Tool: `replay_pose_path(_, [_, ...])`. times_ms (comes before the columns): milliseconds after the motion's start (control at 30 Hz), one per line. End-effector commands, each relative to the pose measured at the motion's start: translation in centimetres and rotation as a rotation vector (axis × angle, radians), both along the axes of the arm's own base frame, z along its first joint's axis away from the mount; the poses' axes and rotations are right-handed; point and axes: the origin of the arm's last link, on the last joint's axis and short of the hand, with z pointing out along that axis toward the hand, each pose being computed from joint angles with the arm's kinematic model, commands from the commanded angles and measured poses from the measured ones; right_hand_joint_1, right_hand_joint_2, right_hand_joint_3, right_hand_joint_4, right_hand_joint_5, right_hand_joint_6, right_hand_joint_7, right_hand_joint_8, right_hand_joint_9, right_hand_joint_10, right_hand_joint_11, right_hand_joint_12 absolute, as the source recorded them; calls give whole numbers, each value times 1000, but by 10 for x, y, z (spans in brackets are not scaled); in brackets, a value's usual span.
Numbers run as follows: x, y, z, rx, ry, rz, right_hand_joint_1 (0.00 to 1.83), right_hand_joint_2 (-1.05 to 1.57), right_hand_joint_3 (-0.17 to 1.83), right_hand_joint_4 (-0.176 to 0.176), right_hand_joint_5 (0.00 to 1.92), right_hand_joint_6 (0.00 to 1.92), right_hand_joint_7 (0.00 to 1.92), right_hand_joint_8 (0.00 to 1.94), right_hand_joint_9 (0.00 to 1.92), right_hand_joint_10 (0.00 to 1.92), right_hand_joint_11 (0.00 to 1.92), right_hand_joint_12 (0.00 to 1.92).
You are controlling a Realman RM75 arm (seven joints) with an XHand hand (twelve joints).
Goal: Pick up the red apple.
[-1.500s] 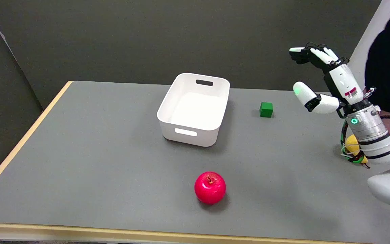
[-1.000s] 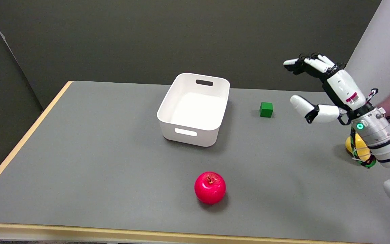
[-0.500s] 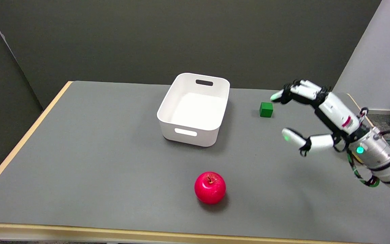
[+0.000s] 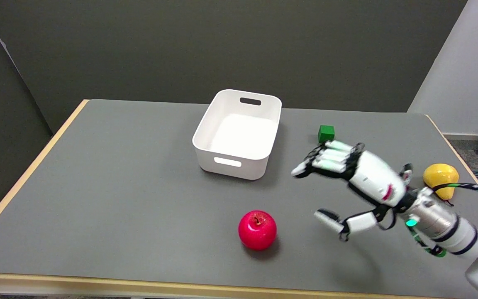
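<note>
My right hand [image 4: 357, 185] is white-shelled with black joints and a small red mark; my silver wrist carries a green light and green-black cables.

There is one camera only, mounted high over the near edge of the worktop [image 4: 139, 216] and tilted down and across it toward the dark wall beyond the far edge. It stands back enough to take in nearly the whole grey surface: the near edge runs along the bottom, the left edge slants up to the far left corner, and the near right corner falls outside the picture. No second view shares the scene.
</note>
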Motion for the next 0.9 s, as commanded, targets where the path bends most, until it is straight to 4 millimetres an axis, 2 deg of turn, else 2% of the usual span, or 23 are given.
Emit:
replay_pose_path(33, [-48,-26,-95,122,261,-71,528,603,890,75,309,566,428,437,320,895,198,1367])
replay_pose_path(200, [-51,-35,-103,129,267,-75,394,576,866,56,265,483,353,363,239,783,146,1308])
replay_pose_path(333, [-48,-42,-107,139,266,-61,366,574,859,55,259,472,347,355,231,765,140,1299])
replay_pose_path(433, [-52,-47,-100,113,291,-74,356,573,859,56,258,471,349,355,233,764,143,1300])
replay_pose_path(467, [-49,-44,-106,128,270,-71,354,573,860,56,259,472,351,355,236,765,145,1302])
replay_pose_path(733, [-53,-53,-99,100,288,-86,349,575,865,66,265,484,366,364,256,777,163,1314])
replay_pose_path(900, [-65,-56,-96,79,290,-122,347,578,870,74,272,500,376,372,271,781,171,1317])
